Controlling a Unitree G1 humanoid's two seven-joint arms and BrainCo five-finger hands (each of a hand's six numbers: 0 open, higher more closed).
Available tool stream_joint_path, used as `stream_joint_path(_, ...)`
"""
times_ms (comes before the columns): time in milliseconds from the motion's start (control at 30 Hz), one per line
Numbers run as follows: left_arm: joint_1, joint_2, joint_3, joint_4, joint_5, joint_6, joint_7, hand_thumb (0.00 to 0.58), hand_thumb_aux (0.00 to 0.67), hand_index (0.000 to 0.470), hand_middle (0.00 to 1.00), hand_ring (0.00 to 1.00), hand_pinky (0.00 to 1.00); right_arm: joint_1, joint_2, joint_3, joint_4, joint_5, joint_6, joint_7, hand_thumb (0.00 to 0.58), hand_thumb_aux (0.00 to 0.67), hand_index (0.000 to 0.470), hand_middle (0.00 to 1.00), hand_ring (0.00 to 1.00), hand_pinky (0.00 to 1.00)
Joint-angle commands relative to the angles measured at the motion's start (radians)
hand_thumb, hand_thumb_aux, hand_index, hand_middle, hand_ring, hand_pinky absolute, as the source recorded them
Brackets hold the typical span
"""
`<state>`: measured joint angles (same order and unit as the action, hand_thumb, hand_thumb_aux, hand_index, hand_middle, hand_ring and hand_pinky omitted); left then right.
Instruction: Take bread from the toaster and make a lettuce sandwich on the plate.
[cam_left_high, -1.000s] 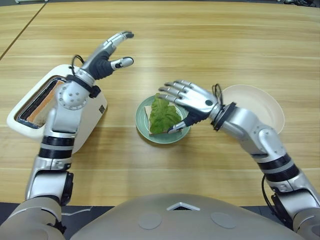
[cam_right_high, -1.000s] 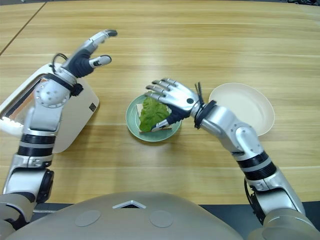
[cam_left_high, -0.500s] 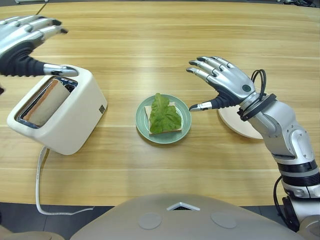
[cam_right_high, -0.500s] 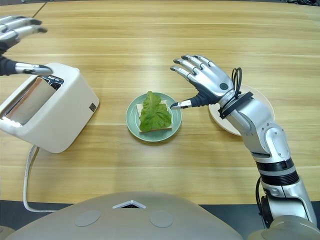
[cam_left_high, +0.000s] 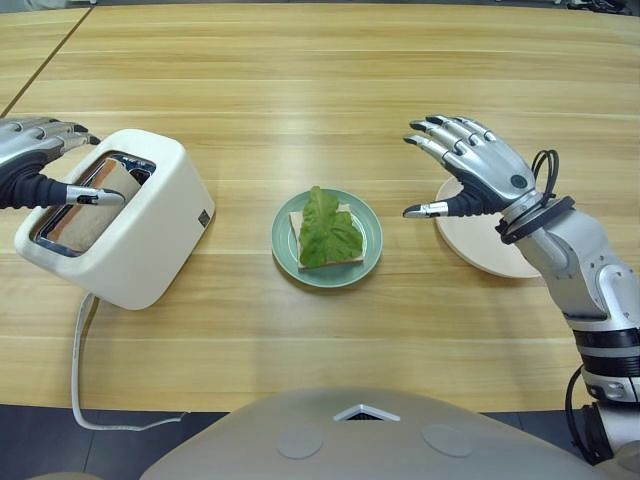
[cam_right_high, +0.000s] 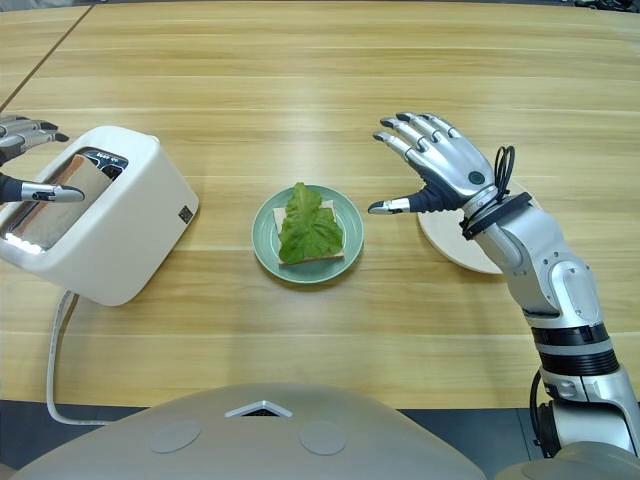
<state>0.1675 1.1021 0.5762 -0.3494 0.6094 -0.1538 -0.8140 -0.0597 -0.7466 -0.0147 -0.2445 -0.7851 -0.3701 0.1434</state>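
A white toaster (cam_left_high: 140, 235) stands at the left with a slice of bread (cam_left_high: 95, 195) upright in its slot. My left hand (cam_left_high: 35, 165) hovers at the toaster's far left end, fingers spread, its thumb over the slot. In the middle, a green plate (cam_left_high: 370, 240) carries a bread slice (cam_left_high: 343, 212) with a lettuce leaf (cam_left_high: 325, 230) on top. My right hand (cam_left_high: 470, 170) hangs open in the air to the right of the green plate, holding nothing.
A cream-coloured plate (cam_left_high: 480, 245) lies at the right, partly under my right wrist. The toaster's white cord (cam_left_high: 80, 370) runs off the table's near edge. Bare wooden tabletop stretches behind and in front of the plates.
My right hand lifted off the lettuce and drew back to the right. My left arm swung away from over the toaster; the hand came down beside its slot.
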Motion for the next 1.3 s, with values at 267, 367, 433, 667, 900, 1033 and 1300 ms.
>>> stream_joint_path(267,0.043,0.006,-0.089,-0.001,0.012,-0.001,-0.006,0.535,0.483,0.339,0.0,0.0,0.0,0.034,-0.022,-0.04,-0.004,0.028,-0.028,-0.012,0.0,0.0,0.0,0.0,0.0,0.0)
stream_joint_path(367,0.036,0.01,-0.094,0.009,0.005,-0.008,0.007,0.58,0.67,0.47,0.0,0.0,0.0,0.036,-0.021,-0.04,-0.001,0.025,-0.026,-0.014,0.0,0.0,0.0,0.0,0.0,0.0)
stream_joint_path(433,0.016,0.011,-0.096,0.02,0.0,-0.002,0.023,0.58,0.67,0.47,0.0,0.0,0.0,0.03,-0.018,-0.033,0.006,0.02,-0.025,-0.017,0.0,0.0,0.0,0.0,0.0,0.0)
stream_joint_path(667,-0.108,0.058,-0.136,0.111,-0.062,0.019,0.034,0.58,0.67,0.47,0.0,0.0,0.0,-0.002,-0.001,0.011,0.039,-0.006,-0.024,-0.028,0.0,0.0,0.0,0.0,0.0,0.0)
stream_joint_path(900,-0.452,0.183,-0.283,0.292,-0.361,-0.027,-0.108,0.58,0.67,0.47,0.0,0.0,0.0,-0.024,0.012,0.047,0.065,-0.027,-0.013,-0.042,0.0,0.0,0.0,0.0,0.0,0.0)
stream_joint_path(1033,-0.628,0.191,-0.388,0.421,-0.426,-0.047,-0.17,0.58,0.67,0.47,0.0,0.0,0.0,-0.055,0.022,0.078,0.095,-0.039,-0.011,-0.049,0.0,0.0,0.0,0.0,0.0,0.0)
stream_joint_path(1300,-0.993,0.042,-0.559,0.56,-0.504,-0.068,-0.231,0.58,0.67,0.47,0.0,0.0,0.0,-0.122,0.029,0.112,0.202,-0.037,-0.024,-0.088,0.0,0.0,0.0,0.0,0.0,0.0)
